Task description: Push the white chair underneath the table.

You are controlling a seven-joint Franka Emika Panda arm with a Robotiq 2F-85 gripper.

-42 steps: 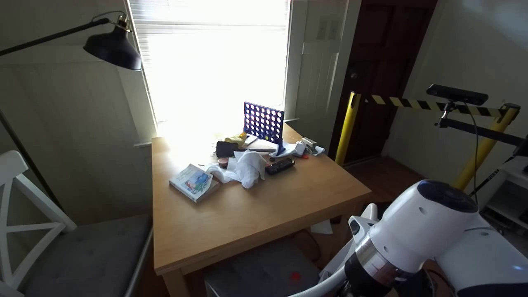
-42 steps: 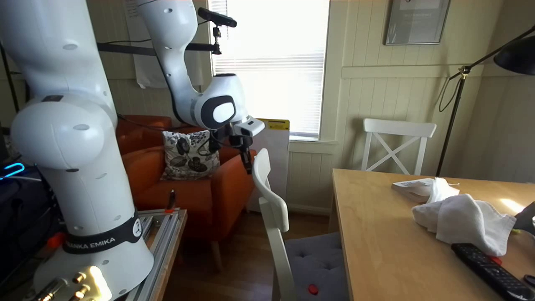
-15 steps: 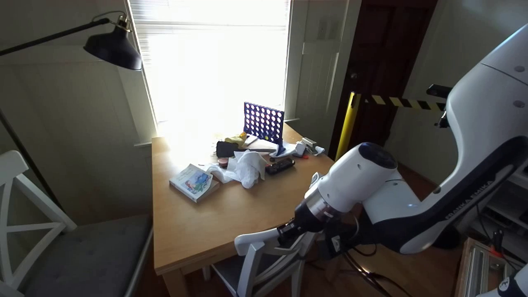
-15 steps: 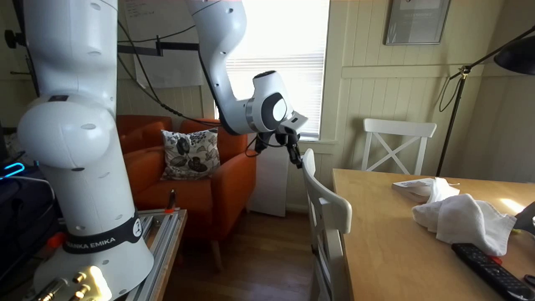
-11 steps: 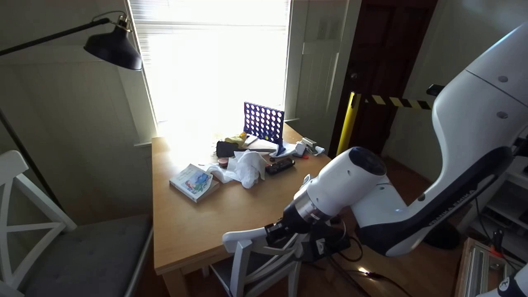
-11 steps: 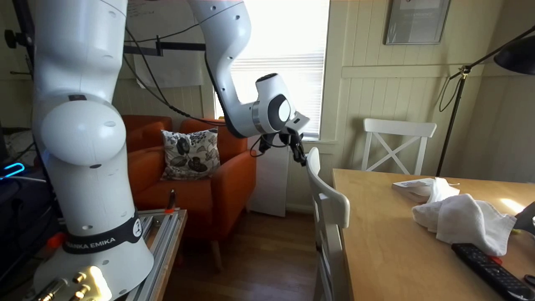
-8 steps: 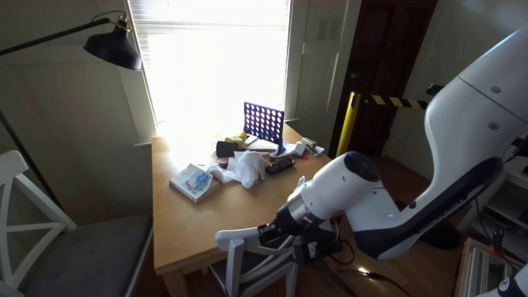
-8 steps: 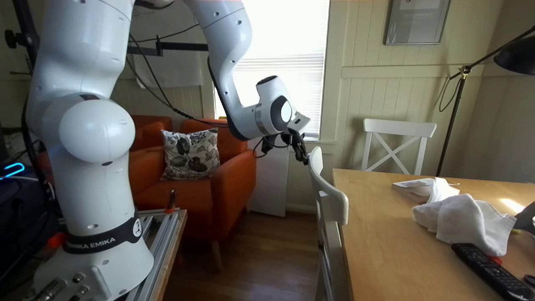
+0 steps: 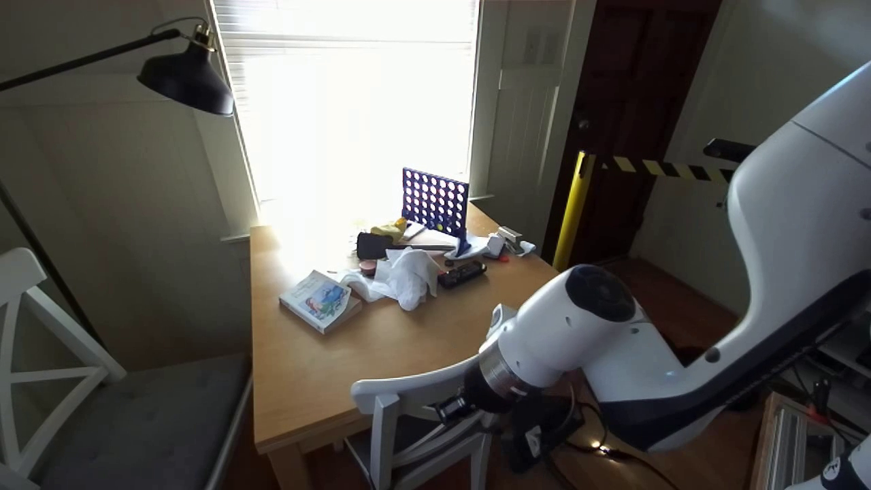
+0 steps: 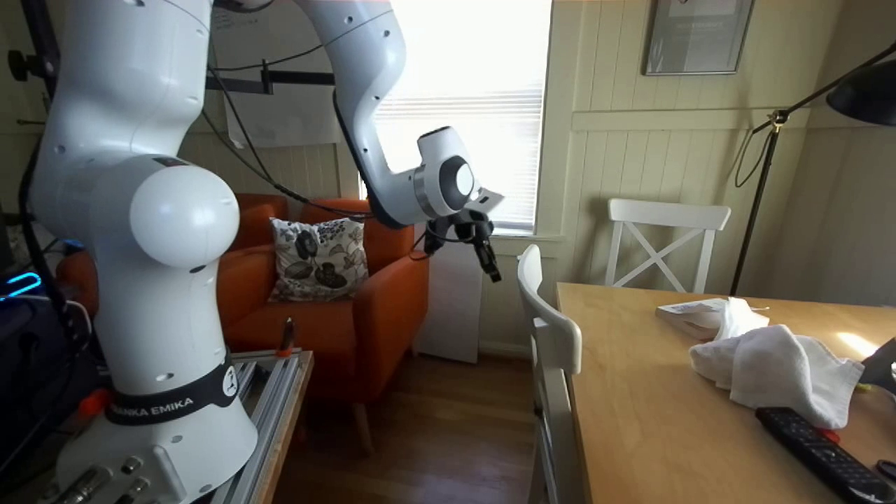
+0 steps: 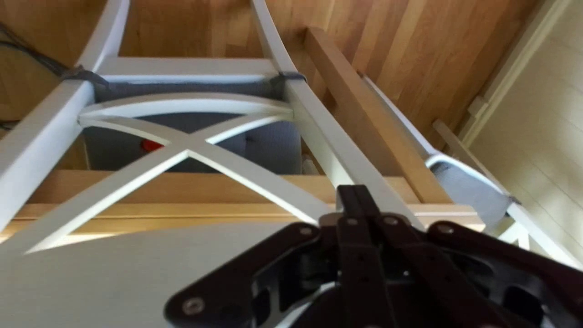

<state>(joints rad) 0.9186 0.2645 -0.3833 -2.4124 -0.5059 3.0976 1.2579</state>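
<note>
End effector [image 11: 356,195] is backing off the white chair [image 10: 568,346], jaws pressed together, empty. Chair's sitting tucked under the worktop [image 10: 644,392], back near its edge, so pushing's looking done imo.

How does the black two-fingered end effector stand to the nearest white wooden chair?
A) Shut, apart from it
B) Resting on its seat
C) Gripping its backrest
A: an exterior view shows a gap between the end effector and the chair; the wrist view shows the fingers together.
</note>
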